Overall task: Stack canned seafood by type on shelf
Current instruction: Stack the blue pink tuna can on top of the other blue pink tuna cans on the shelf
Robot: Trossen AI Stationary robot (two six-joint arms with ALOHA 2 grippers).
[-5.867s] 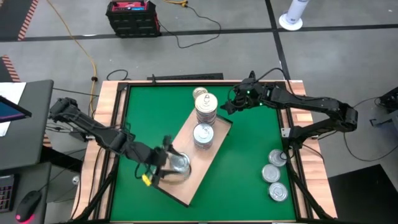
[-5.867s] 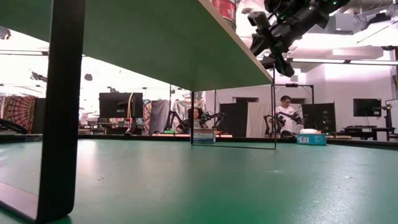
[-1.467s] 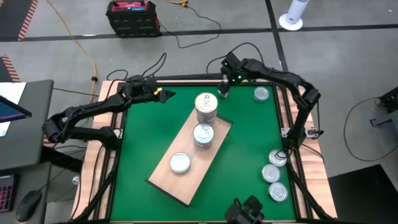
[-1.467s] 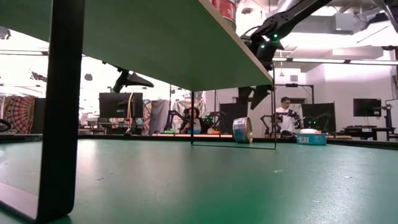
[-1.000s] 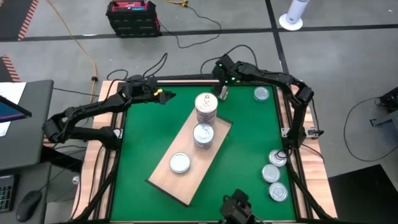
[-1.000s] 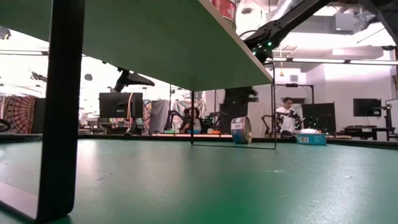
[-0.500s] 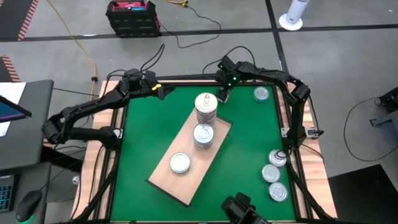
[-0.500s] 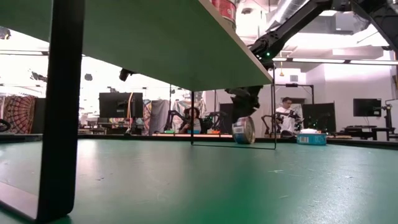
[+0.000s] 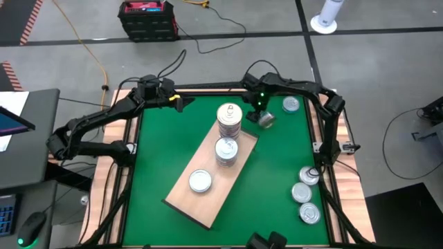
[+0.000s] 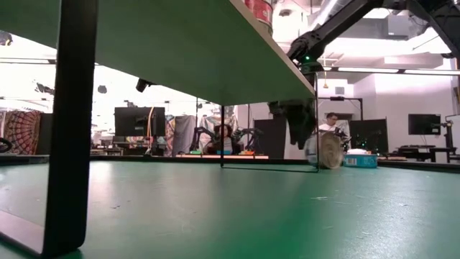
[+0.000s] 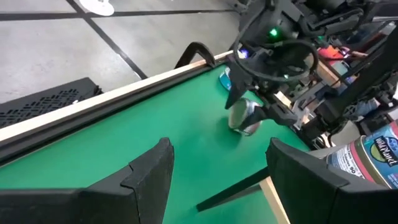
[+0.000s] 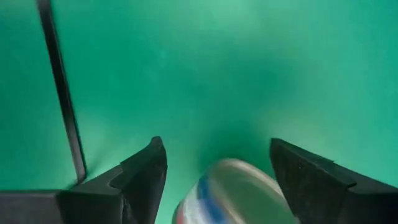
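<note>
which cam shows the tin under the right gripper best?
Left wrist view: the tin shows whole, on edge, below the right gripper. High view has it small; low view blurred; right wrist view cuts it off.

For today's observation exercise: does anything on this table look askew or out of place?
Yes. One tin stands on its edge on the green table beside the shelf, between the right gripper's open fingers, instead of lying flat like the tins by the table's right edge.

Grey concrete floor (image 9: 228,62) surrounded the table. A black crate (image 9: 147,18) stood upper left; monitors (image 10: 136,121) lined the bright room behind.
</note>
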